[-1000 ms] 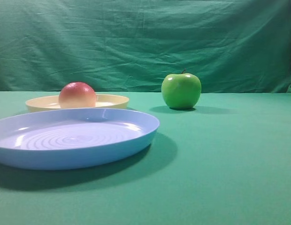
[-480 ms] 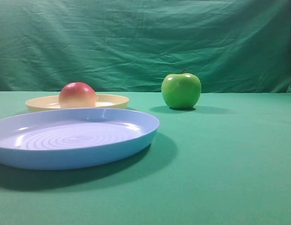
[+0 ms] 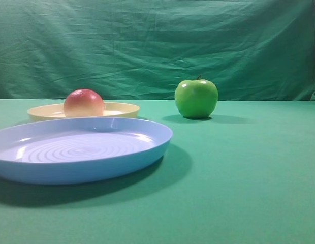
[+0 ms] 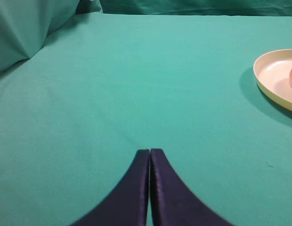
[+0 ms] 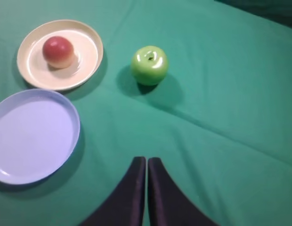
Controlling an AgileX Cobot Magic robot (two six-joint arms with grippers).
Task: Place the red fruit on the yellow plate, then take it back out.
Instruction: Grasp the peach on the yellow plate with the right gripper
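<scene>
Right wrist view: round red fruit [image 5: 58,51] on pale yellow round plate [image 5: 60,54], eleven o'clock from right gripper [image 5: 147,162].
Jaws: both pairs closed, empty.
Nearer arm: cannot tell.

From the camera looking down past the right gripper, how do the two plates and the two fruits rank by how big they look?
1. Blue plate, though it lies nearer the camera, which may flatter it.
2. Yellow plate.
3. Green apple and red fruit: the apple looks slightly bigger, but they are too alike to rank firmly.

The red fruit [image 3: 84,102] sits on the yellow plate [image 3: 122,109].
</scene>
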